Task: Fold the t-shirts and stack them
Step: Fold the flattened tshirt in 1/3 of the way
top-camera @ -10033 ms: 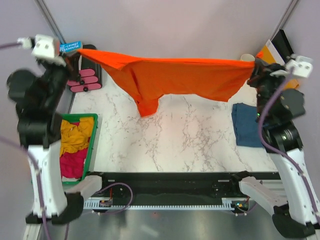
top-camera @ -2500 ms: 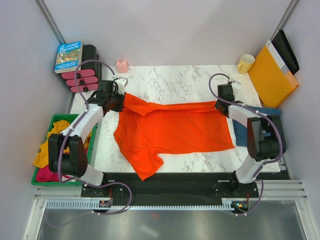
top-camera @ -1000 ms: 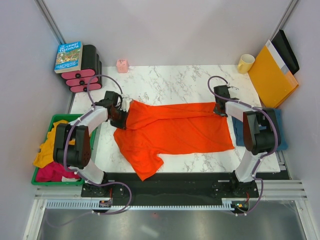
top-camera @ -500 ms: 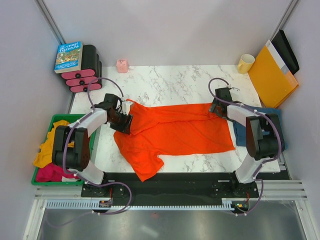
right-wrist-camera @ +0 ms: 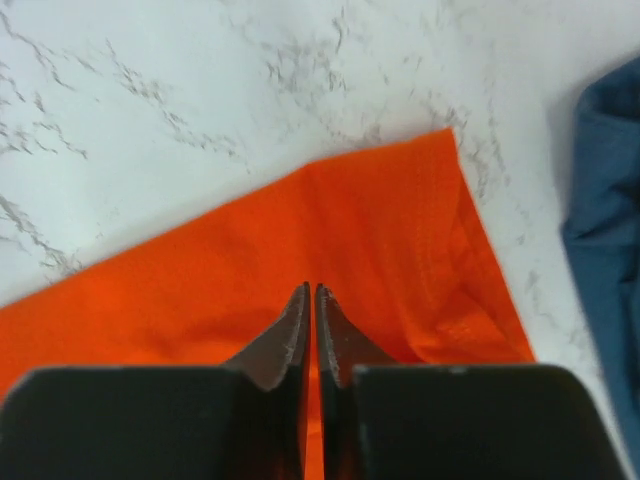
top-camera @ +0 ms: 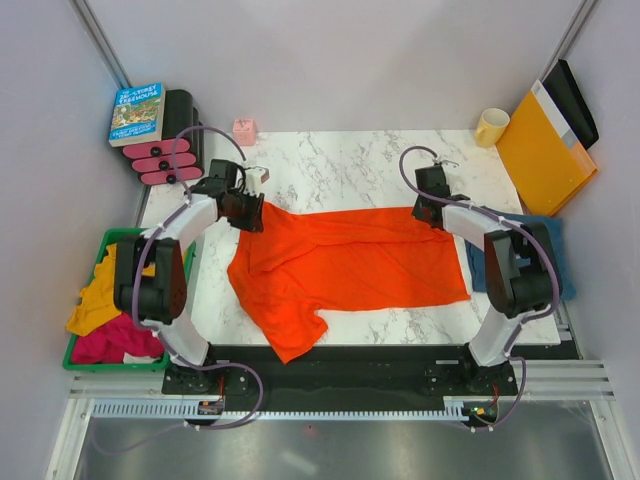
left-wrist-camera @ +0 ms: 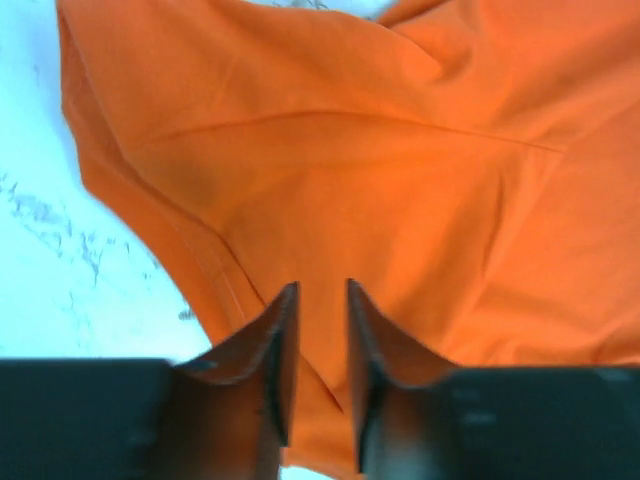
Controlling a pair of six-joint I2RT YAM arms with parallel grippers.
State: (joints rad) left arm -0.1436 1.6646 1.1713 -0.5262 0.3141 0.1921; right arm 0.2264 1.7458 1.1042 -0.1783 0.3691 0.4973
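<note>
Marbled tabletop (top-camera: 350,165) bears soft orange t-shirt (top-camera: 350,262), long axis running between slightly parted left hand (left-wrist-camera: 320,288) and closed right hand (right-wrist-camera: 312,290), both empty.

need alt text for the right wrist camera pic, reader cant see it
The right gripper, its two dark fingers almost touching, hangs over a corner of an orange shirt lying flat on a white marble table. The edge of a blue shirt shows at the right side of the picture.

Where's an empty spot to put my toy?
Bare marble lies behind the orange t-shirt, between the pink cube and the mug, plus a strip along its near hem. The right edge is crowded: blue t-shirt, envelope.
</note>
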